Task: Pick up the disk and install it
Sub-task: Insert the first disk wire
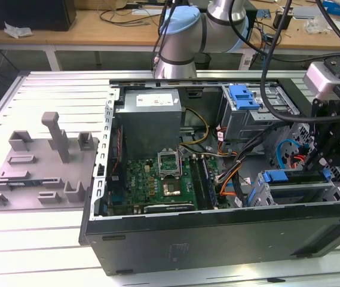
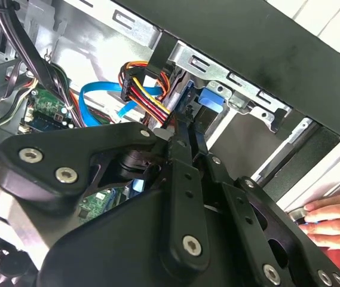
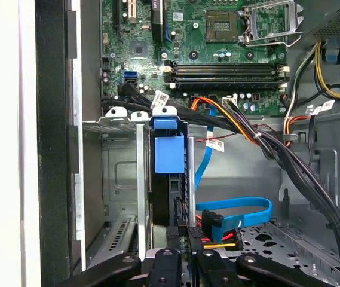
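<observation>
First wrist view: disk (image 3: 168, 161) sits edge-on in drive cage (image 3: 119, 179), mostly hidden behind its blue carrier tab. Gripper (image 3: 184, 254) fingers close together on its rear edge, tips cut off.

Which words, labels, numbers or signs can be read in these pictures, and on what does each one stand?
Nothing is legible. Print shows in these places:
White sticker on the power-supply box: too small to read.
White cable tags: blurred, unreadable.
Markings on the motherboard: too small to read.
Blue front of the disk: no print seen.
</observation>
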`<state>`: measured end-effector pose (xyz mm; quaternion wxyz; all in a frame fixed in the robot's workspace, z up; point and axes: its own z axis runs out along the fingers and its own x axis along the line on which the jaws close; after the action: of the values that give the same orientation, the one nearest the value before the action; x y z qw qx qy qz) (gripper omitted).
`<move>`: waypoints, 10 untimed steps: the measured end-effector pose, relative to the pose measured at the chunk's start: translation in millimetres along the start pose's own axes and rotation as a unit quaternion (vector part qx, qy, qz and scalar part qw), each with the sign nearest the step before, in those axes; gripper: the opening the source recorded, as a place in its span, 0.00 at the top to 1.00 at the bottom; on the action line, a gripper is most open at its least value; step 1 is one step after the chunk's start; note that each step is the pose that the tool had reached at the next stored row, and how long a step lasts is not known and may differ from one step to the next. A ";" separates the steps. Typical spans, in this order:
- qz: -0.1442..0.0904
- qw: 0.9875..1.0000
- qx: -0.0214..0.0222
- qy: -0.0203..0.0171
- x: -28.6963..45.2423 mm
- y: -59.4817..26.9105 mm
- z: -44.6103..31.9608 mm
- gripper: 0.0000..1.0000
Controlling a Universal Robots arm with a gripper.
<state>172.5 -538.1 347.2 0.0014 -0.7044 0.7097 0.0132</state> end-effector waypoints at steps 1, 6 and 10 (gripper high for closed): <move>0.000 1.000 0.000 0.000 0.2 0.0 -0.1 0.84; 0.000 1.000 0.000 0.000 0.8 0.0 0.0 0.84; -0.001 1.000 0.000 0.000 0.9 0.0 0.0 0.84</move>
<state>172.5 -538.9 347.2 0.0014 -0.7049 0.7092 0.0132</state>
